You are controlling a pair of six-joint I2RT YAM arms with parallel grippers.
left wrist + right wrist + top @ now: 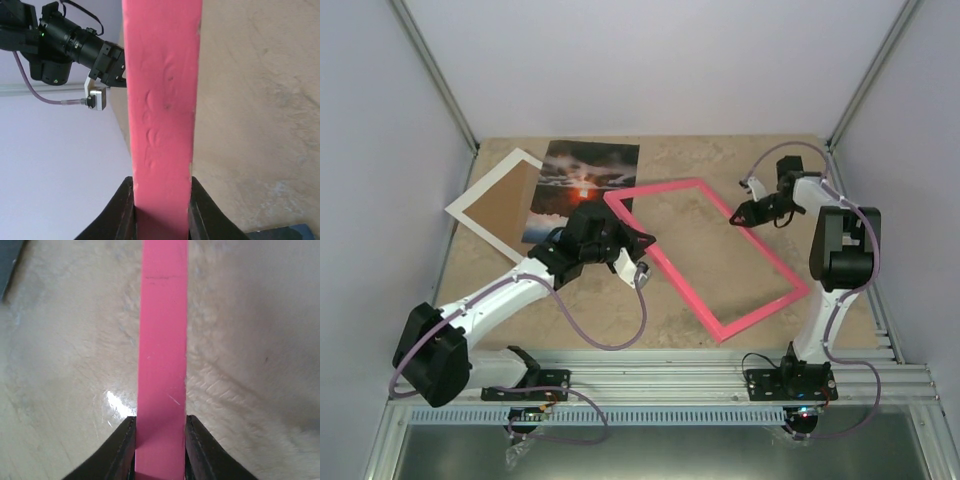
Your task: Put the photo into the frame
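**Desk:** Where's the frame (761, 312)?

**Floor:** Mid-worktop (770, 160), long axis running 11 to 5 o'clock. Left jaws pinch its 9 o'clock rail, right jaws are open at its 1 o'clock corner. You'd best lift both ends together, level, no twisting. The photo (588, 180) lies picture-up at 10 o'clock, long axis near 12 to 6.

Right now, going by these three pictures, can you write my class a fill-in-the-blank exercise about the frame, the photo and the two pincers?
1. The left pincer, not the right pincer, is shut on the ___ frame.
2. The photo shows a red ___ over water.
3. The photo overlaps a white-edged board with a ___ middle.
Missing words: pink; sunset; brown.
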